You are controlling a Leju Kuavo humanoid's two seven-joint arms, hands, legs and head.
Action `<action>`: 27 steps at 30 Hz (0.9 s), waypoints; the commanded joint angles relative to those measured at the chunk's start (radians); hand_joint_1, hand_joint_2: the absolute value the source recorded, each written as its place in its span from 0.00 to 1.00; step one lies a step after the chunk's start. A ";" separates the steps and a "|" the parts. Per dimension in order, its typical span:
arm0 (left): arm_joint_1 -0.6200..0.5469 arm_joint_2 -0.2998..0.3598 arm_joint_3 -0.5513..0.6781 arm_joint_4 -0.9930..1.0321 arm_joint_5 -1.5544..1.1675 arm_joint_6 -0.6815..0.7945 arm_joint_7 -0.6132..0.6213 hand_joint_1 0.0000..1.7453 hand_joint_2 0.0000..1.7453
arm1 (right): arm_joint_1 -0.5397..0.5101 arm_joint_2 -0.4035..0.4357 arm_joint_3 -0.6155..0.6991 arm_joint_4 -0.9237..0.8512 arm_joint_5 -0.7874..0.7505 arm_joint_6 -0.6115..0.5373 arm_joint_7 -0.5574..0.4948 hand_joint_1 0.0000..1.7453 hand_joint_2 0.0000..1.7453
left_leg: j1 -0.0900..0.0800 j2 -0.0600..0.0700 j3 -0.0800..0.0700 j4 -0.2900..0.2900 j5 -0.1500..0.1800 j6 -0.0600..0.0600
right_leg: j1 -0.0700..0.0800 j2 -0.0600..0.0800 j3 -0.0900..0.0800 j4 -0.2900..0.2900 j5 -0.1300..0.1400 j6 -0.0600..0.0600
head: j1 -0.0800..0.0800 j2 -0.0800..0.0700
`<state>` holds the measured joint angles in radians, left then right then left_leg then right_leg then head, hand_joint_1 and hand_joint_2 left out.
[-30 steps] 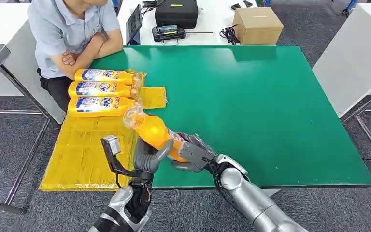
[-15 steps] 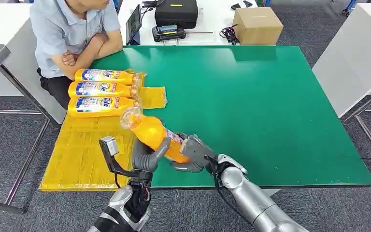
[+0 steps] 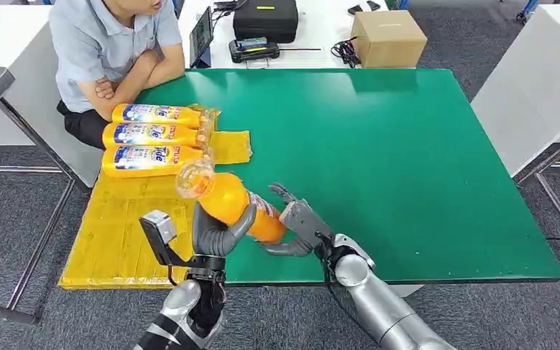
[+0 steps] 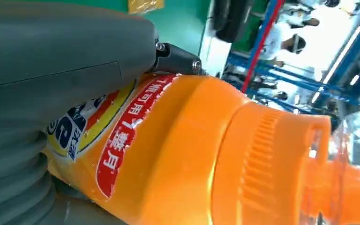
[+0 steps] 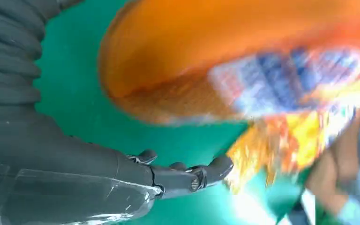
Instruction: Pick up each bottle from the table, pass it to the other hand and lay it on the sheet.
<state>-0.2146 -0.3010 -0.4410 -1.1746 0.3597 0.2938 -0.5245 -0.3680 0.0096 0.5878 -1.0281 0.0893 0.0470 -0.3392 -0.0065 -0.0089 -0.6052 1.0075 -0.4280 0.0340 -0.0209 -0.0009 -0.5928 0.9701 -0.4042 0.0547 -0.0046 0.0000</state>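
From my head view, my left hand (image 3: 215, 232) grips the orange bottle (image 3: 235, 202) tilted above the near edge of the green tabletop (image 3: 394, 160), cap toward the yellow sheet (image 3: 127, 219) where three bottles (image 3: 149, 135) lie side by side, while my right hand (image 3: 299, 222) is open beside the bottle's base, fingers spread. My left wrist view shows what the head view cannot: the red and blue label and ribbed cap up close. My right wrist view shows my fingers (image 5: 187, 178) apart from the blurred base.
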 commanded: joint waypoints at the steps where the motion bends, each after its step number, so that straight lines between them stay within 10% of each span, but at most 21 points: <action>1: 0.027 0.106 -0.023 -0.086 -0.300 0.217 0.032 1.00 1.00 | 0.134 0.030 -0.197 -0.108 0.084 -0.136 0.003 0.00 1.00 | 0.001 0.000 0.006 -0.001 -0.003 -0.003 | 0.002 0.000 0.006 -0.001 -0.003 -0.003 | 0.000 0.000; 16: -0.113 0.269 0.176 0.092 -1.425 0.369 0.400 1.00 1.00 | 0.236 0.071 -0.371 -0.218 0.158 -0.123 -0.043 0.00 1.00 | 0.001 0.002 0.003 -0.001 -0.001 -0.003 | 0.001 0.001 0.002 0.000 -0.001 -0.003 | 0.000 0.000; 27: -0.277 0.320 0.160 0.465 -1.629 0.230 0.499 1.00 1.00 | 0.212 0.075 -0.376 -0.192 0.150 -0.084 -0.052 0.00 1.00 | 0.002 0.000 0.004 0.000 0.000 -0.003 | 0.002 0.000 0.004 0.000 -0.001 -0.003 | 0.001 0.000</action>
<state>-0.3641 -0.0320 -0.2739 -0.9821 -1.2528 0.5573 -0.0294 -0.1234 0.0740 0.2384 -1.2520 0.2434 -0.0500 -0.3891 -0.0055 -0.0093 -0.6053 1.0073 -0.4272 0.0332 -0.0206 -0.0010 -0.5932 0.9706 -0.4044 0.0543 -0.0034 0.0000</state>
